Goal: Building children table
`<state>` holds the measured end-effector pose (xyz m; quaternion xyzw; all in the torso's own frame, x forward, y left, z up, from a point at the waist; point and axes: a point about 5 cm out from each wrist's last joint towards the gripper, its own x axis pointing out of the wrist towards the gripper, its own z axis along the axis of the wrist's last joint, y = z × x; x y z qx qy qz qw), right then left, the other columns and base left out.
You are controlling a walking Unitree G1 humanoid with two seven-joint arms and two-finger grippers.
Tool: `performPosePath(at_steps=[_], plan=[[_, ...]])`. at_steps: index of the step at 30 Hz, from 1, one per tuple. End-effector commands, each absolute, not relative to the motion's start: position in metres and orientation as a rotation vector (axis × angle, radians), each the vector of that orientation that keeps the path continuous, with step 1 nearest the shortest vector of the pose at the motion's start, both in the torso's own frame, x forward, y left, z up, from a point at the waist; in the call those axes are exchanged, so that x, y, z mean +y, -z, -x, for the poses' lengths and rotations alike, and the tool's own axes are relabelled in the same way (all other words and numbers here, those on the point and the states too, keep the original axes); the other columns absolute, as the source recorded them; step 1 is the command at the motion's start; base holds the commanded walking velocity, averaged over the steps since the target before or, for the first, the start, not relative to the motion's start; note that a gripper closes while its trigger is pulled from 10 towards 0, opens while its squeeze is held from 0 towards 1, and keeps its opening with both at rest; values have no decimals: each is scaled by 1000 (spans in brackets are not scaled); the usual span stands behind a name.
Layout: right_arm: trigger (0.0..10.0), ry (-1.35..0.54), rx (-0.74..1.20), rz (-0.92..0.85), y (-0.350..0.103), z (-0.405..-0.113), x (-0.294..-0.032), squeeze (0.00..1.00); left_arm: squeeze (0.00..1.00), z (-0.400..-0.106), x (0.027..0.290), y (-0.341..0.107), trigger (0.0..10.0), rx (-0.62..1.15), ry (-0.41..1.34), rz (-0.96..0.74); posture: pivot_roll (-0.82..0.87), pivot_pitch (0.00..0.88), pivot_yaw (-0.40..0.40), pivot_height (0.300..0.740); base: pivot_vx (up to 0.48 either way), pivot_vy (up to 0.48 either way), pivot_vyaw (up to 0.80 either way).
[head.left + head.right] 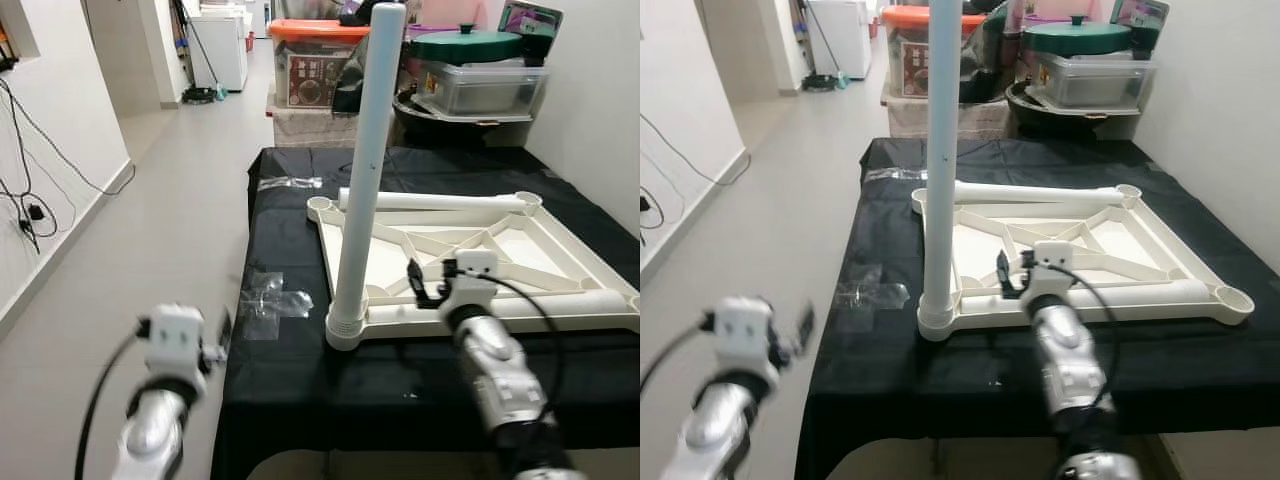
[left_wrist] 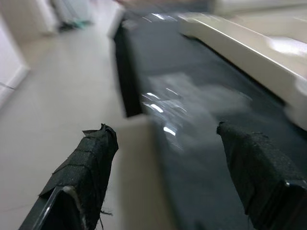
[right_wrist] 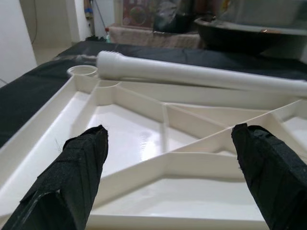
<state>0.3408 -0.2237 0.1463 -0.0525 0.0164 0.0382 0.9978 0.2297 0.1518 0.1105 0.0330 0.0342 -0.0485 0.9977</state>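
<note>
Nearest the camera, the left end effector (image 1: pixel 222 335) hangs blurred off the near left edge of the black-draped worktop (image 1: pixel 300 390), above the pale floor (image 1: pixel 150 250). In its wrist view the two black fingers (image 2: pixel 88 165) stand wide apart with nothing between them, looking along the worktop's edge.

The right end effector (image 3: pixel 168 177) reaches over the near rail of the cream plastic children's tabletop (image 1: pixel 500 250), which lies upside down on the worktop with its ribbed underside up. Its black fingers (image 3: pixel 72 172) are also spread wide and hold nothing; they hover just above the tabletop's inner ribs.

At the tabletop's near left corner a white plastic table leg (image 1: pixel 365 180) stands upright in its socket, rising high above the frame. Clear tape is stuck on the black cloth just left of that corner.

Farther back, a second white tubular leg (image 1: pixel 440 202) lies flat along the far rail of the tabletop, its threaded end toward the far left corner socket. More clear tape is stuck on the cloth near the worktop's far left edge.

Beyond the worktop stand an orange-lidded storage box (image 1: pixel 315 60), a clear plastic bin (image 1: pixel 480 88) and a green round lid (image 1: pixel 465 45). A white cabinet (image 1: pixel 222 45) stands down the corridor, and black cables (image 1: pixel 30 190) trail on the left wall.
</note>
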Motion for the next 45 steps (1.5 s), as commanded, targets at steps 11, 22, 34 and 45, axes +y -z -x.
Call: performPosePath(at_steps=[11, 22, 34, 45], plan=[[10000, -553, 266, 279, -127, -333, -233, 149, 0, -209, 112, -99, 10000, 122, 403, -1, 79, 0, -37, 740, 0, 0, 0], [10000, -793, 150, 164, -159, -351, -197, 0, 0, -196, 105, -101, 10000, 117, 489, -22, 97, 0, -41, 740, 0, 0, 0], [10000, -988, 201, 195, -160, -350, -184, 0, 0, -189, 103, -102, 10000, 122, 507, -31, 100, 0, -37, 740, 0, 0, 0], [10000, -1023, 185, 188, -165, -351, -181, 0, 0, -187, 103, -102, 10000, 123, 515, -45, 100, 0, -32, 740, 0, 0, 0]])
